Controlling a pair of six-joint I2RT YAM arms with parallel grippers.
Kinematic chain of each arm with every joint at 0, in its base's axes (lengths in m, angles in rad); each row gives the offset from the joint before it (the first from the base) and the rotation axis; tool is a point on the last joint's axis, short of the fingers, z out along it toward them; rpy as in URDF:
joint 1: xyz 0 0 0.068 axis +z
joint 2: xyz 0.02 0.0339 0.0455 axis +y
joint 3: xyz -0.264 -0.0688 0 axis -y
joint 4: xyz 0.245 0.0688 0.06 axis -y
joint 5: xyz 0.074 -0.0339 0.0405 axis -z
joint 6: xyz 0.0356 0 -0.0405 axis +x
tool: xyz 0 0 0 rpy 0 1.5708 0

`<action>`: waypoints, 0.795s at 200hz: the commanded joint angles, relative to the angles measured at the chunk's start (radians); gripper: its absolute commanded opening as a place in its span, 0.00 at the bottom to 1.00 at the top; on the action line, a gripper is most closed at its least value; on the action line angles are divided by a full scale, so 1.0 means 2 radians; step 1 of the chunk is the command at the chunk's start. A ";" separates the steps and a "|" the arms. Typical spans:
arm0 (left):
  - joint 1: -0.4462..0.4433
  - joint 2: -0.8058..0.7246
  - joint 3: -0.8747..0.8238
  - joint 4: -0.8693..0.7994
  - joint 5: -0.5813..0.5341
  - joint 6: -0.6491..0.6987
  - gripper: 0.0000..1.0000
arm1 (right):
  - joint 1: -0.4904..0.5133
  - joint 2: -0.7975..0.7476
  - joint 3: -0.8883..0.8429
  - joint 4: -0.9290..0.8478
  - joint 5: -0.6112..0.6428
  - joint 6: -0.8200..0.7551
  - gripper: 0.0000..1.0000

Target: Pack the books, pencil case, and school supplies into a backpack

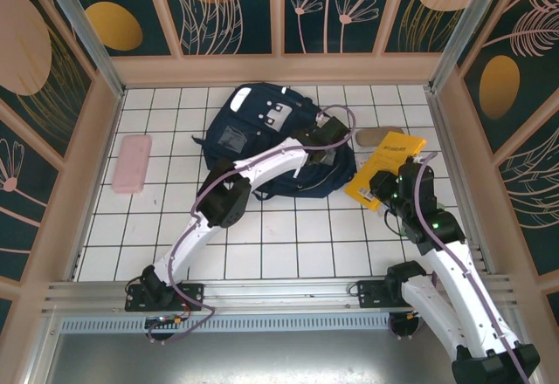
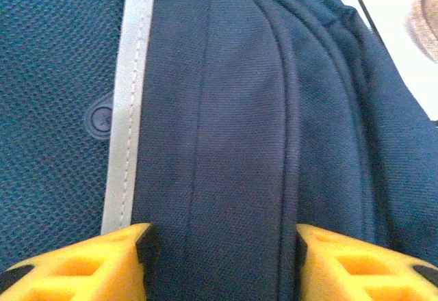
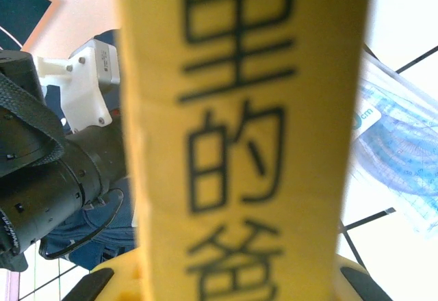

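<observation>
Just beside the backpack point(image 1: 253, 131), right claw point(image 1: 390, 185) grips yellow book point(image 1: 395, 153).

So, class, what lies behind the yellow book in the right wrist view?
A clear blue protractor on white tiles on one side, the left arm on the other. The yellow book hides whatever lies directly behind.

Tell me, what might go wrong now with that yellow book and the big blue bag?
The right gripper holds the yellow paperback book near one edge, so it could slip or swing. The left gripper's open jaws straddle smooth cloth on the large navy fabric backpack and might close without catching anything.
</observation>
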 commanded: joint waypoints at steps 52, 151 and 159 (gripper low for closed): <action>-0.003 -0.058 -0.012 -0.051 -0.100 0.017 0.00 | -0.005 -0.011 -0.029 0.083 -0.050 0.007 0.00; 0.057 -0.275 -0.062 -0.022 0.039 -0.005 0.00 | -0.005 0.039 -0.101 0.361 -0.179 0.062 0.00; 0.065 -0.289 -0.070 -0.015 0.055 -0.005 0.00 | -0.005 0.053 -0.107 0.393 -0.187 0.073 0.00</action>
